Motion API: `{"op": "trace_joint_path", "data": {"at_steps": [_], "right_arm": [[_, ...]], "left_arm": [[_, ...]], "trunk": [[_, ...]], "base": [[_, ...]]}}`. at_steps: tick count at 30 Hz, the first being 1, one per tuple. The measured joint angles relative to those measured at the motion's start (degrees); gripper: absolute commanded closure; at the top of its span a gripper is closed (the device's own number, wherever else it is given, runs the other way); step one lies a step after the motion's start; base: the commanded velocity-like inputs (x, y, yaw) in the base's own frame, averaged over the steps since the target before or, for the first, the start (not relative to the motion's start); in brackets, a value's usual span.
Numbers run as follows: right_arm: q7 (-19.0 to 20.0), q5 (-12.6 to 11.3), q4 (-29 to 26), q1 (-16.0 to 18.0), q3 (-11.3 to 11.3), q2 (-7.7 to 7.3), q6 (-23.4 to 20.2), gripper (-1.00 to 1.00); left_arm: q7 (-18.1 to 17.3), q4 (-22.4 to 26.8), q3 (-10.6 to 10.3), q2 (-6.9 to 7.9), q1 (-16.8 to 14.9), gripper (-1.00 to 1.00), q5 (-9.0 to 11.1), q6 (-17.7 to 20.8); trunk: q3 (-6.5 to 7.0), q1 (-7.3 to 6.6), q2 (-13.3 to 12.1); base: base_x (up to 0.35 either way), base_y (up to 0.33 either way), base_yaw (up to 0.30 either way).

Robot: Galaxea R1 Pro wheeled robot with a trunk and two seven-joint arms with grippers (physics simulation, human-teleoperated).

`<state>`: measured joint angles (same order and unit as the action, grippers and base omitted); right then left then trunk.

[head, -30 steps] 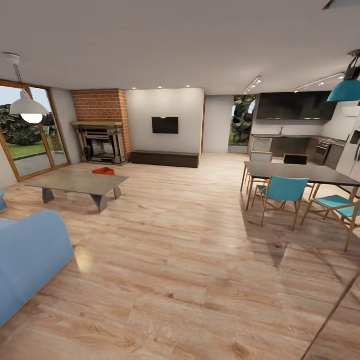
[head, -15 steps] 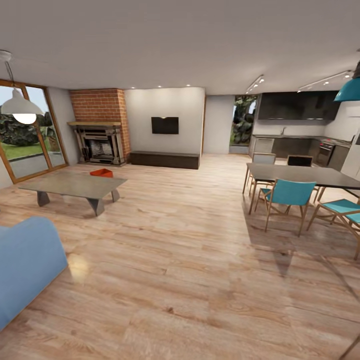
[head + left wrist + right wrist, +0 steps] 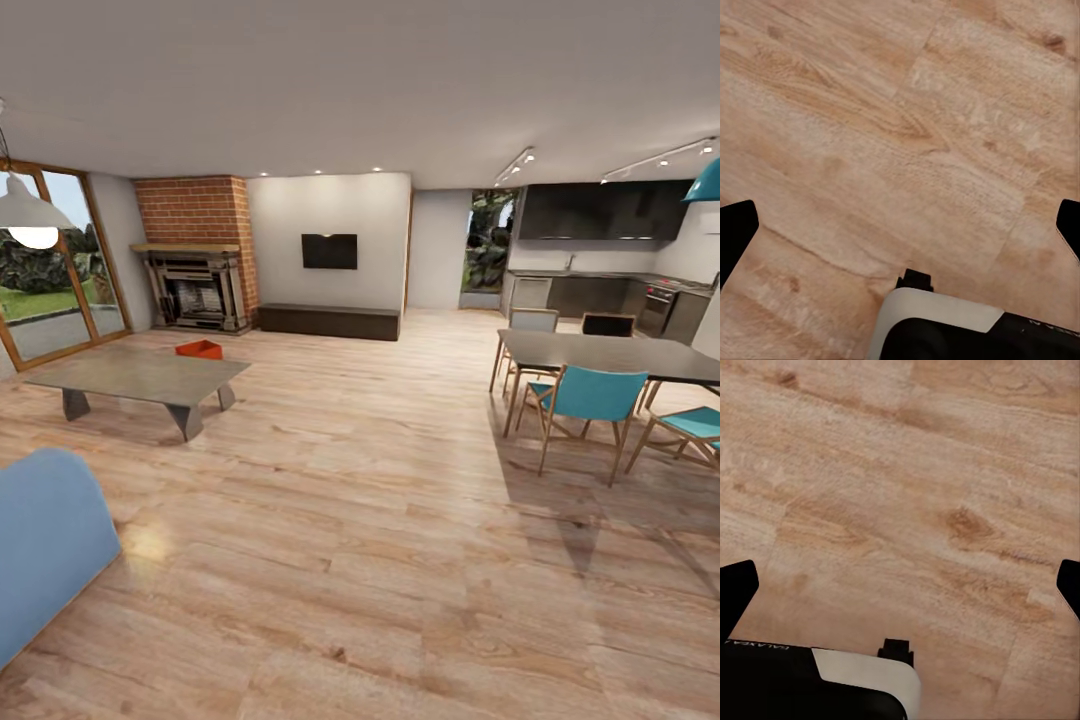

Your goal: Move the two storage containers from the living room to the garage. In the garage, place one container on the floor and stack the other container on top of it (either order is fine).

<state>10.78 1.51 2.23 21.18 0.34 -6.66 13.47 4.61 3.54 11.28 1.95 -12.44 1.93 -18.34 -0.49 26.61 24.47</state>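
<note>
Barely begun: one orange box (image 3: pixel 200 349) sits at my eleven o'clock behind the coffee table (image 3: pixel 140 376), untouched, while both my jaws hang spread wide, empty.

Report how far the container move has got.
Nothing looks done. One orange-red storage container sits on the wood-plank floor beyond the coffee table, near the brick fireplace. Nothing in hand: left gripper and right gripper are open over bare planks. Fetching, carrying and stacking both containers remain.
</note>
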Motion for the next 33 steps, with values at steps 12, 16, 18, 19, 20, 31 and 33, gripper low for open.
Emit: {"op": "trace_joint_path", "data": {"at_steps": [12, 16, 18, 19, 20, 31, 33], "right_arm": [[0.00, -0.04, 0.00, 0.00, 0.00, 0.01, 0.01, -1.00], [0.00, -0.06, 0.00, 0.00, 0.00, 0.02, 0.01, -1.00], [0.00, -0.06, 0.00, 0.00, 0.00, 0.01, 0.01, -1.00], [0.00, -0.06, 0.00, 0.00, 0.00, 0.01, 0.01, -1.00], [0.00, -0.06, 0.00, 0.00, 0.00, 0.00, 0.01, -1.00], [0.00, -0.06, 0.00, 0.00, 0.00, 0.00, -0.01, -1.00], [0.00, -0.06, 0.00, 0.00, 0.00, 0.01, -0.04, -1.00]], "left_arm": [[0.05, -0.04, -0.01, 0.10, 0.00, -1.00, 0.02, 0.00], [0.03, -0.04, -0.01, 0.05, 0.00, -1.00, -0.01, 0.00], [0.03, -0.04, -0.01, 0.02, 0.00, -1.00, -0.01, 0.00], [0.03, -0.04, -0.01, 0.01, 0.00, -1.00, -0.01, 0.00], [0.04, -0.04, -0.01, 0.00, 0.00, -1.00, -0.01, 0.00], [0.06, -0.04, -0.01, -0.07, 0.00, -1.00, -0.01, 0.00], [0.03, -0.04, -0.01, -0.09, 0.00, -1.00, -0.01, 0.00]], "trunk": [[0.00, 0.00, 0.00], [0.00, 0.00, 0.00], [0.00, 0.00, 0.00], [0.00, 0.00, 0.00], [0.00, 0.00, 0.00], [0.00, 0.00, 0.00], [0.00, 0.00, 0.00]], "base": [[0.320, 0.000, 0.000], [0.320, 0.000, 0.000], [0.320, 0.000, 0.000], [0.320, 0.000, 0.000], [0.320, 0.000, 0.000], [0.320, 0.000, 0.000], [0.320, 0.000, 0.000]]}}
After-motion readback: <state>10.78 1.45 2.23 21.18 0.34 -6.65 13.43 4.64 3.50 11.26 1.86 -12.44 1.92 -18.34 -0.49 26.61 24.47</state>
